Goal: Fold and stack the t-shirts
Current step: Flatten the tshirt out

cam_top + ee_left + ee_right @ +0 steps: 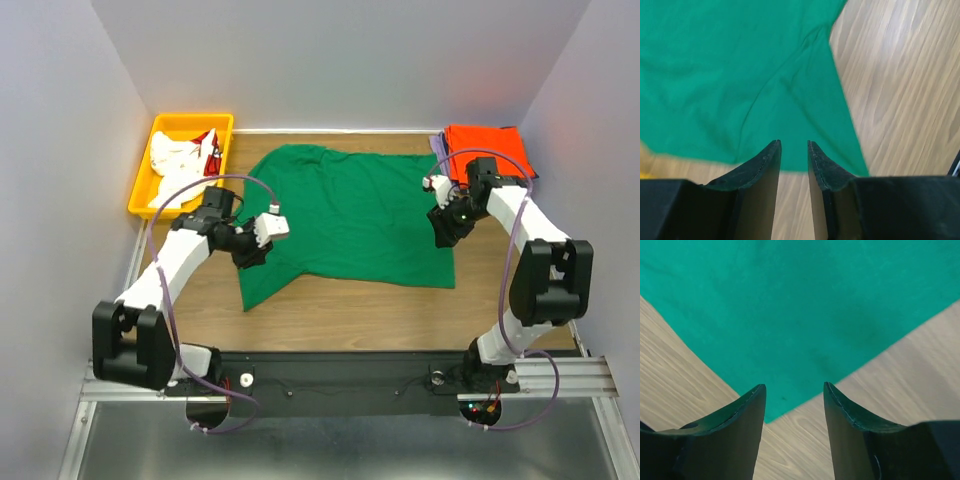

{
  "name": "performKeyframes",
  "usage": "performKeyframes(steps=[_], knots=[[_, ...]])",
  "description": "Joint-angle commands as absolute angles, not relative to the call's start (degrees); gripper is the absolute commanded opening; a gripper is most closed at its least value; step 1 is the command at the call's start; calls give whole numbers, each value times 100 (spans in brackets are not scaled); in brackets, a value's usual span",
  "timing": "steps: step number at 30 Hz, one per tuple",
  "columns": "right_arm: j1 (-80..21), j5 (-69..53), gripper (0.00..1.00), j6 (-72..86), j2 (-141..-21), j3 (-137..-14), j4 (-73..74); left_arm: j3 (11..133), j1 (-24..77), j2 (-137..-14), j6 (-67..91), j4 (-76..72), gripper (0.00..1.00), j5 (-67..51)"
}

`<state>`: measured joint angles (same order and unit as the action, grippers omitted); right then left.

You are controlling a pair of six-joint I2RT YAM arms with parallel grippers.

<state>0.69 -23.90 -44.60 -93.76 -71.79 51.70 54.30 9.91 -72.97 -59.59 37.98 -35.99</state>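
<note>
Green shirt [350, 215]: soft, smooth, spread flat in the middle of the wooden table [400, 310].
My left gripper [794, 145]: fingers slightly apart, empty, over its left edge.
My right gripper [794, 387]: fingers apart, empty, over its near right corner.
Far left: yellow plastic bin [143, 195] with white shirts [178, 160].
Far right: orange shirt [485, 150].

Bright, even light; green t-shirt [715, 65] motion-blurred in left wrist view.
</note>
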Motion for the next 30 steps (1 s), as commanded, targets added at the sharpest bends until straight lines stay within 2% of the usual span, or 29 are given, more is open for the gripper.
performKeyframes(steps=[1, 8, 14, 22, 26, 27, 29, 30], knots=[[9, -2663, 54, -3517, -9579, -7576, 5212, 5502, 1545, -7784, -4415, 3157, 40, -3517], [9, -2663, 49, -2927, -10318, -7822, 5203, 5625, 1749, -8876, -3358, 2532, 56, -3323], [9, -2663, 48, -2918, -10380, -7822, 5186, 5634, 1811, -9219, -3234, 2198, 59, -3120], [18, -2461, 46, -2935, -10494, -7892, 5124, 5634, 2074, -9378, -3322, 2337, 59, -3428], [17, -2426, 45, -2944, -10512, -7963, 5115, 5634, 2180, -9308, -3428, 2452, 49, -3515], [9, -2426, 45, -2944, -10503, -7972, 5133, 5634, 2197, -9255, -3463, 2470, 38, -3542], [17, -2426, 45, -2953, -10494, -7972, 5124, 5608, 2311, -9036, -3585, 2575, 29, -3595], [9, -2434, 45, -2962, -10494, -7954, 5124, 5581, 2381, -8948, -3664, 2619, 19, -3595]])
